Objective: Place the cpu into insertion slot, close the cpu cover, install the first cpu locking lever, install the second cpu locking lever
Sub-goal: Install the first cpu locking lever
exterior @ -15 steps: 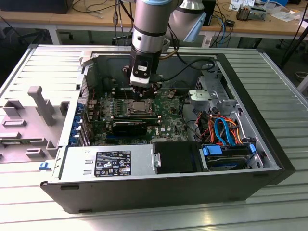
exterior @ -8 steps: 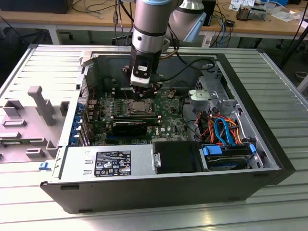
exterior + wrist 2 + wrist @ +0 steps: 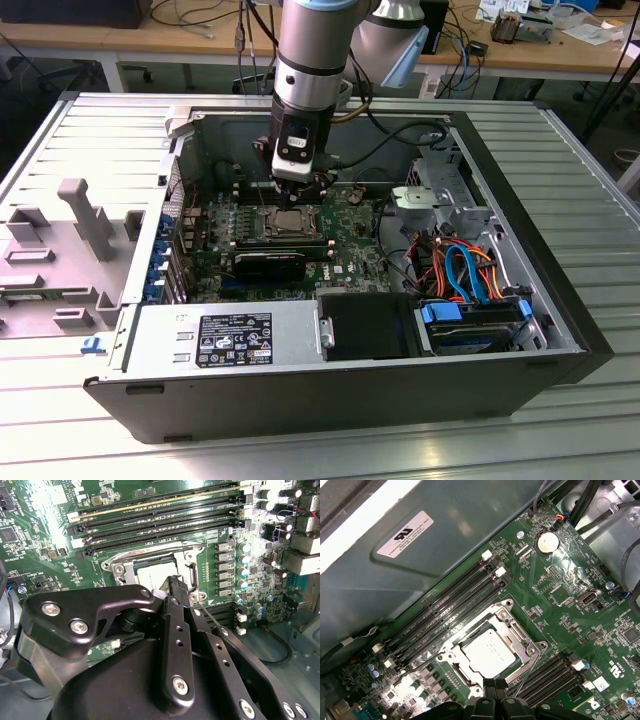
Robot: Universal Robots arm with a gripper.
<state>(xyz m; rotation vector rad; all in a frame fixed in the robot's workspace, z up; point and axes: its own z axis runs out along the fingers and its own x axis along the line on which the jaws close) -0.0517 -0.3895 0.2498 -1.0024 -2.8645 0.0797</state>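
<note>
An open computer case lies on the slatted table, with a grey power supply along its near wall and a tangle of orange and blue cables towards the exterior view's right. Long black memory slots crowd both sides of the insertion slot on the green circuit board. The cpu sits in the slot, its grey top showing through the window of the cpu cover, which lies flat over it. A thin wire lever runs along one edge. The gripper hangs just above the cpu's edge, fingertips pressed together and holding nothing
</note>
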